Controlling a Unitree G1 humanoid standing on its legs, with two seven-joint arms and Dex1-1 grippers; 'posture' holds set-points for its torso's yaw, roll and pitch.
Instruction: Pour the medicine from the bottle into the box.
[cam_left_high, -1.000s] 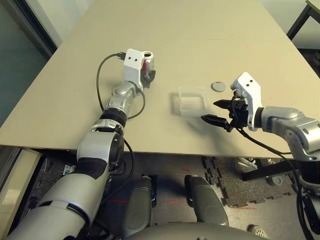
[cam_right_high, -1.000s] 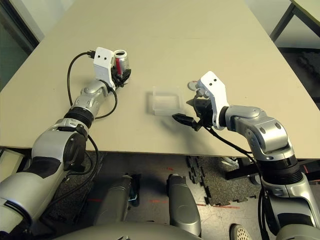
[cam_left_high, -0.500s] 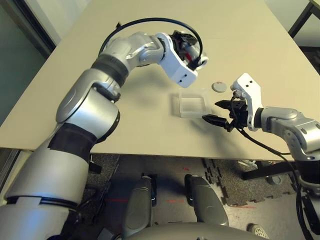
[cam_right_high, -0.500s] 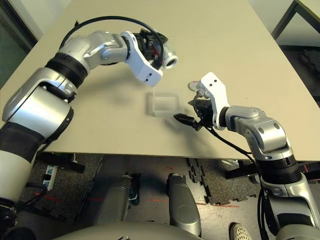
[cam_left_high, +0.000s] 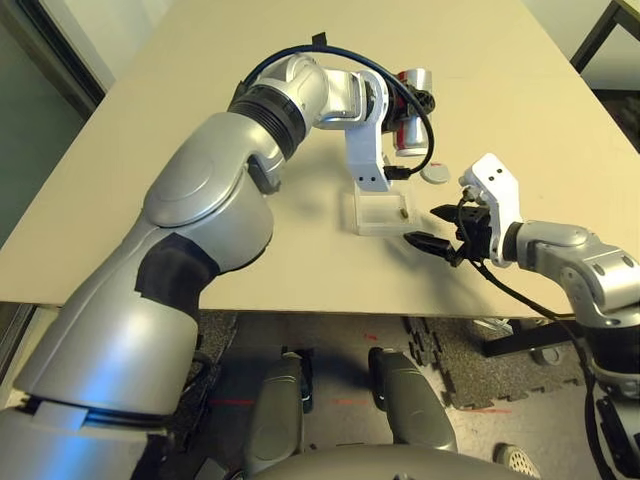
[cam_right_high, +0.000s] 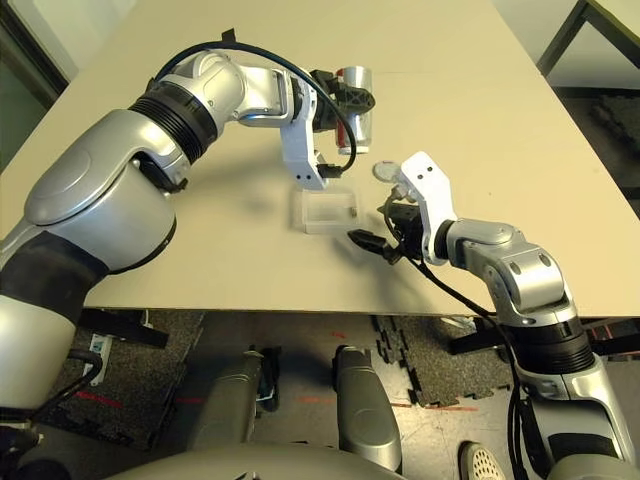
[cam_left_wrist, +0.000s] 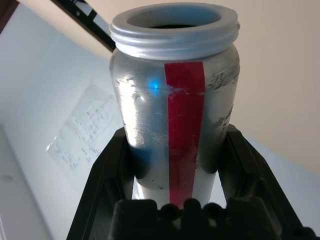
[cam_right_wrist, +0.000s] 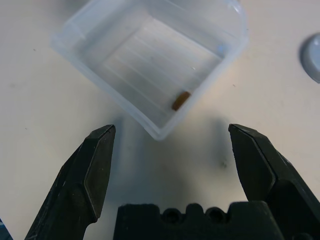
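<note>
While the beige table (cam_left_high: 150, 200) stands over a dark floor with foam mats (cam_left_high: 470, 360), the left gripper (cam_left_wrist: 175, 200) clenches the uncapped bottle (cam_left_high: 410, 112) above the box (cam_left_high: 382, 212). The medicine (cam_right_wrist: 180, 100) lies inside the box near one wall. The right gripper (cam_left_high: 433, 226) waits spread wide just beside the box, and the bottle's inside is too dark to read.

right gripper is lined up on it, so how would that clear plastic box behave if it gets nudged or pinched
The box looks thin-walled and shallow, so it is probably very light and would likely slide on the smooth table rather than tip. Its clear walls may flex if pinched. The medicine lies loose inside near one wall, so a sharp nudge from the open right gripper could shift it.
</note>
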